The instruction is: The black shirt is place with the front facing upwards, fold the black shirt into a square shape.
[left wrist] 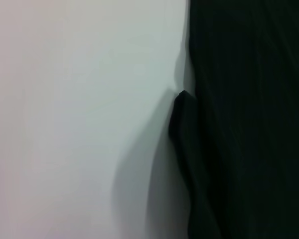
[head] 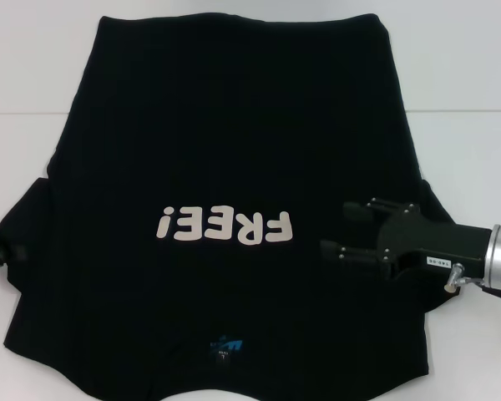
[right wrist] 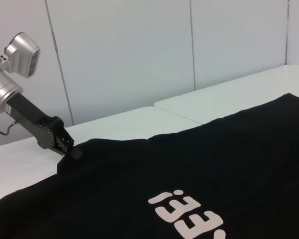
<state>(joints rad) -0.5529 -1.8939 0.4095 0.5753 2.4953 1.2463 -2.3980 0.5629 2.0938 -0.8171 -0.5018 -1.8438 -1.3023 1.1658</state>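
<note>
the black shirt (head: 234,150) lies flat, front up, on the white table (head: 468,67), its "free!" lettering (head: 225,225) facing up. right gripper (head: 346,230) hovers at 3 o'clock of the lettering, fingers spread apart, holding nothing. left gripper (right wrist: 70,149) sits at the sleeve at 9 o'clock, apparently pinching the cloth.

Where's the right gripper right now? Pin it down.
In the head view the right gripper hovers over the black shirt's right side, jaws open, just right of the FREE! lettering.
</note>
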